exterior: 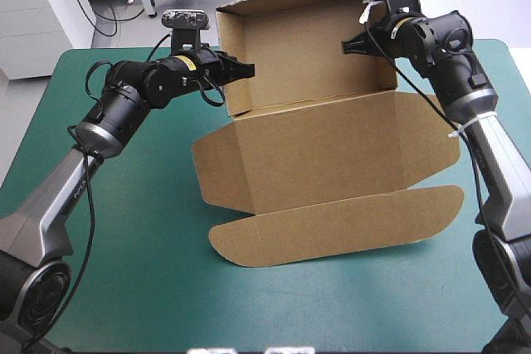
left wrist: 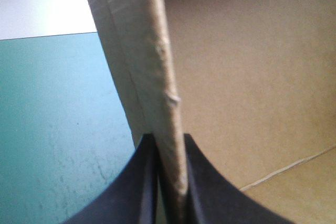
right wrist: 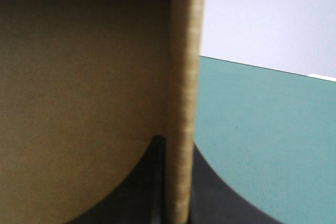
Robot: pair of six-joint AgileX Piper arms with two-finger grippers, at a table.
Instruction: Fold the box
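Note:
The brown box (exterior: 323,143) is held up over the table's far side with its back part tipped up, side walls raised, and its lid panel sloping down to the front flap toward the near edge. My left gripper (exterior: 241,70) is shut on the box's left side wall. In the left wrist view that wall's folded edge (left wrist: 152,87) runs up from between the black fingers (left wrist: 210,187). My right gripper (exterior: 355,43) is shut on the right side wall. In the right wrist view the wall edge (right wrist: 184,103) rises between the fingers (right wrist: 152,182), with the box's inside (right wrist: 79,93) beside it.
The teal-green cover (exterior: 124,271) lies bare on the near left and along the near edge. The box's flat front flap (exterior: 332,225) reaches toward the table's middle. A white cabinet (exterior: 37,10) stands beyond the far left corner.

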